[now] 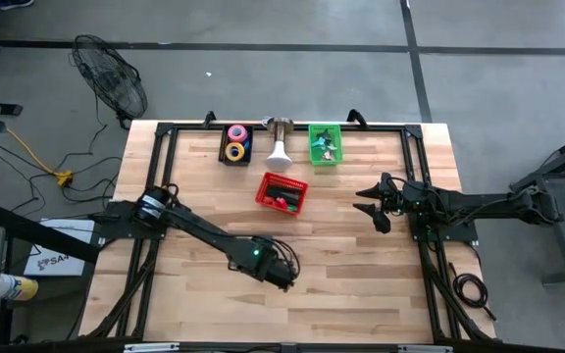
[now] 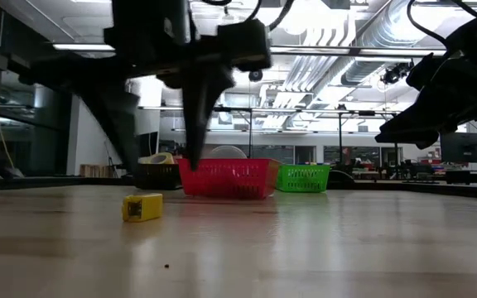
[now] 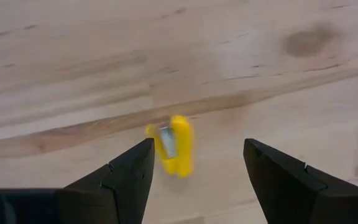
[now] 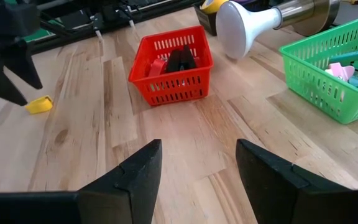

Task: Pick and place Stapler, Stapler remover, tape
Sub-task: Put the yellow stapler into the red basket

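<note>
On the wooden tabletop point(image 2: 305, 248) a small yellow stapler point(image 2: 142, 207) lies near me, and my left hand point(image 2: 197, 145) hangs above and a little behind it, its dark fingers pointing down. Farther back stand a red basket point(image 2: 228, 179), a green basket point(image 2: 304, 178) to its right and a dark bin point(image 2: 157, 174) to its left. My right hand point(image 2: 416, 132) hovers high at the right edge.

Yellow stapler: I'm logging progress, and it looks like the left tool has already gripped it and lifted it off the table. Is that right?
No. The yellow stapler lies on the table, ungripped; the left tool hovers open above it, as the left wrist and low views show.
</note>
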You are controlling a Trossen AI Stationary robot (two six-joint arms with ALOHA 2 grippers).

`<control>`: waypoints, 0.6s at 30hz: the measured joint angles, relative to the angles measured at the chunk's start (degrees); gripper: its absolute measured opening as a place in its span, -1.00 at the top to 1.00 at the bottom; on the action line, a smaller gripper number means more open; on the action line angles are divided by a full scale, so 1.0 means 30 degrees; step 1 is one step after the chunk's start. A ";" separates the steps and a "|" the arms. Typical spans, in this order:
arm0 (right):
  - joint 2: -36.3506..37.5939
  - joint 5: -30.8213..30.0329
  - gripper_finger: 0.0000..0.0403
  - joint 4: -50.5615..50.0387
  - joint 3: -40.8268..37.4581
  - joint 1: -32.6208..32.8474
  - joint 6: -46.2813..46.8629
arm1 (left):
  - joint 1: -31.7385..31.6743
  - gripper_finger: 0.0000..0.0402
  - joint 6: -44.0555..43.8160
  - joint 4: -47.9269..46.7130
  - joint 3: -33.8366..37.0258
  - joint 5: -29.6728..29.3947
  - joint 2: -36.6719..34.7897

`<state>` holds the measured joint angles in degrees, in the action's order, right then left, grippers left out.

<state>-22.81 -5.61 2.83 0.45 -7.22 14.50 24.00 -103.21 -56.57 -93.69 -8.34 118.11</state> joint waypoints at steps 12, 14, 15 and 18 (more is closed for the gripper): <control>0.0000 0.0003 0.02 0.0002 0.0003 0.0000 0.0000 | 0.0010 -0.20 -0.0881 -0.0633 0.0005 0.0496 0.0297; 0.0005 0.0002 0.02 -0.0007 0.0002 0.0000 0.0000 | 0.0010 -0.20 -0.1055 -0.0889 0.0003 0.0531 0.0297; 0.0000 0.0006 0.02 -0.0001 0.0000 0.0000 0.0000 | 0.0010 -0.20 -0.1156 -0.0999 0.0004 0.0582 0.0314; 0.0000 0.0002 0.02 -0.0001 0.0002 0.0000 0.0000 | 0.0010 -0.20 -0.1257 -0.1043 -0.0007 0.0910 0.0624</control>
<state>-22.81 -5.60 2.83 0.45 -7.22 14.50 24.03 -106.98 -59.70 -93.71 -5.61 119.98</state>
